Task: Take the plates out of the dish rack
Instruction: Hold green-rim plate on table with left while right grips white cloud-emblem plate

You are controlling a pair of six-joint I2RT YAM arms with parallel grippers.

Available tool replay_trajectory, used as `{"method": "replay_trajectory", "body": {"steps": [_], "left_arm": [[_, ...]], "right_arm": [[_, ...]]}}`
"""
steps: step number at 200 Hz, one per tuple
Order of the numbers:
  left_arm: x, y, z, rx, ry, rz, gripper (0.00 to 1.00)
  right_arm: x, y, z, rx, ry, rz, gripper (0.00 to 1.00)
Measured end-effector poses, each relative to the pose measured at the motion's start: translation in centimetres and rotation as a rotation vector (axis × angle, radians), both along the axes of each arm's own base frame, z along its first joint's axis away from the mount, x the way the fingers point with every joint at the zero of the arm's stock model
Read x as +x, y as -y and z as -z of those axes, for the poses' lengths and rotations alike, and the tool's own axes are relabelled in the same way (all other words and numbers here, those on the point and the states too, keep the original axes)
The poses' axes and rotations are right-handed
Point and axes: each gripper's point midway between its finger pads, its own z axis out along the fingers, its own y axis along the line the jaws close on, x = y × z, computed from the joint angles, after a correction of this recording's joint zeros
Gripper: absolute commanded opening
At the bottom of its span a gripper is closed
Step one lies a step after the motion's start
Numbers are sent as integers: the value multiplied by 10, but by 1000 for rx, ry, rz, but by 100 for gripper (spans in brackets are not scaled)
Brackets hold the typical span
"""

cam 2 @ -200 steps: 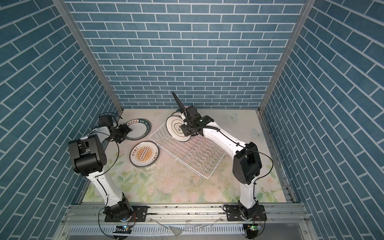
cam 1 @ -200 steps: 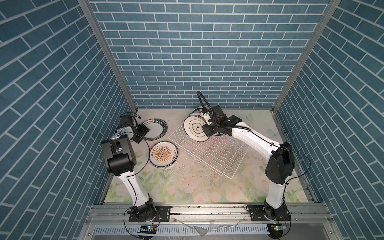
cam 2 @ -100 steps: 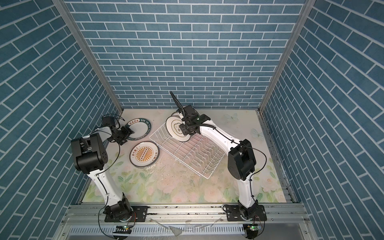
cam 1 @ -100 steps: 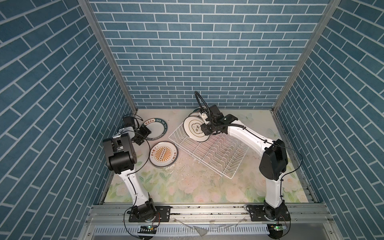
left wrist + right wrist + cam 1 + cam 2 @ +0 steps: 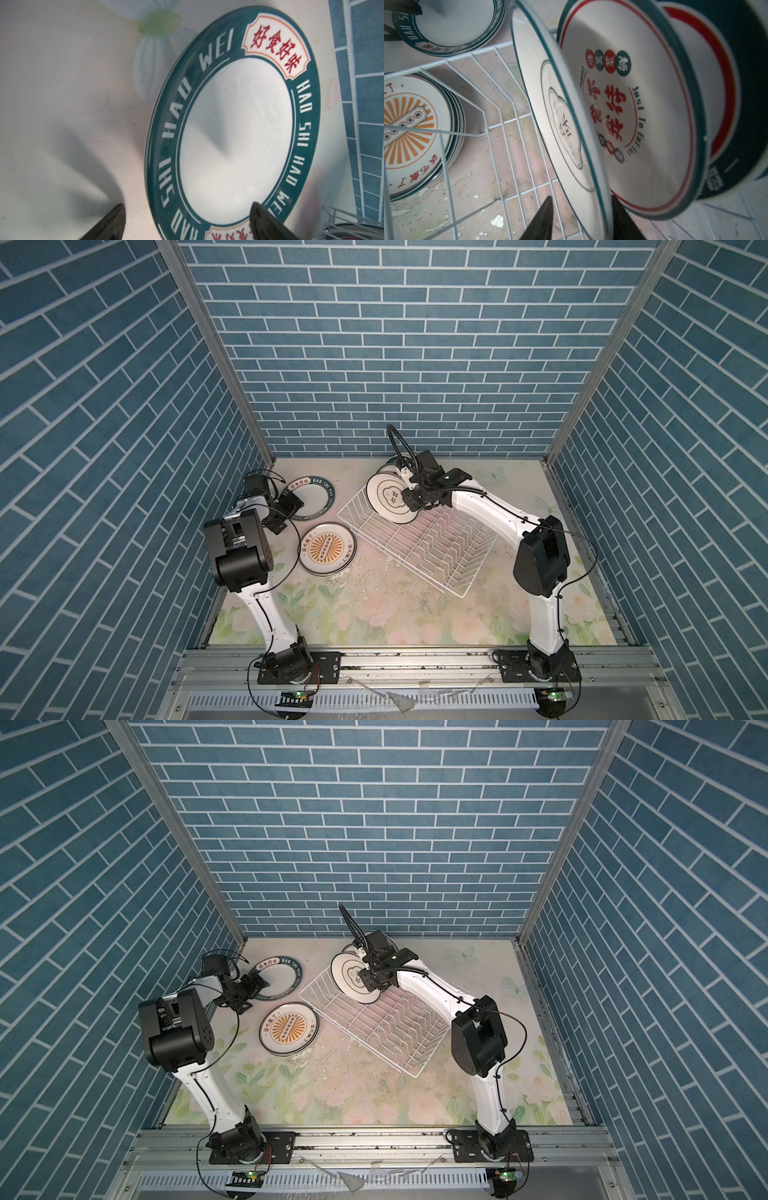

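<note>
The white wire dish rack (image 5: 419, 549) (image 5: 376, 1029) sits skewed mid-table. One plate (image 5: 390, 497) (image 5: 550, 116) stands upright at its far end. My right gripper (image 5: 582, 218) (image 5: 410, 506) straddles that plate's rim: one finger touches its back, the other stands a little off its face. Behind it lean more plates (image 5: 643, 99) with red characters; I cannot tell whether they are in the rack. The green-rimmed plates (image 5: 316, 497) (image 5: 234, 133) lie flat at the back left. My left gripper (image 5: 187, 222) (image 5: 291, 506) hangs open over their near edge.
A stack of orange-sunburst plates (image 5: 327, 547) (image 5: 415, 124) lies left of the rack, in front of the green-rimmed ones. Blue tiled walls enclose the table on three sides. The flowered tabletop (image 5: 374, 605) stretches toward the front rail.
My left gripper's jaws have spread wide at the green-rimmed plate's edge. My right gripper has pushed onto the upright plate's rim and its jaws have narrowed.
</note>
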Motion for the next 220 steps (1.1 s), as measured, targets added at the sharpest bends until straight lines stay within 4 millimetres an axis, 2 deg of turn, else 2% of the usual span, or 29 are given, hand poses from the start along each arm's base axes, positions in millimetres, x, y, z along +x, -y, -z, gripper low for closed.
{"method": "replay_trajectory", "body": {"steps": [35, 65, 104, 128, 150, 220], "left_arm": [[-6, -3, -1, 6, 8, -13, 99], [-9, -3, -1, 9, 9, -17, 99], [-15, -1, -3, 12, 13, -18, 99], [-16, -1, -3, 15, 17, -18, 99], [-16, -1, -3, 15, 19, -18, 99], [-17, 0, -2, 15, 24, -17, 99]], "right_arm": [[2, -3, 9, -13, -2, -23, 30], [5, -5, 6, -6, 16, -39, 21], [9, -11, 1, 6, 52, -72, 15], [10, -12, 4, 1, 71, -94, 9], [16, -9, 6, -1, 99, -84, 6], [12, -10, 4, -3, 155, -104, 0]]}}
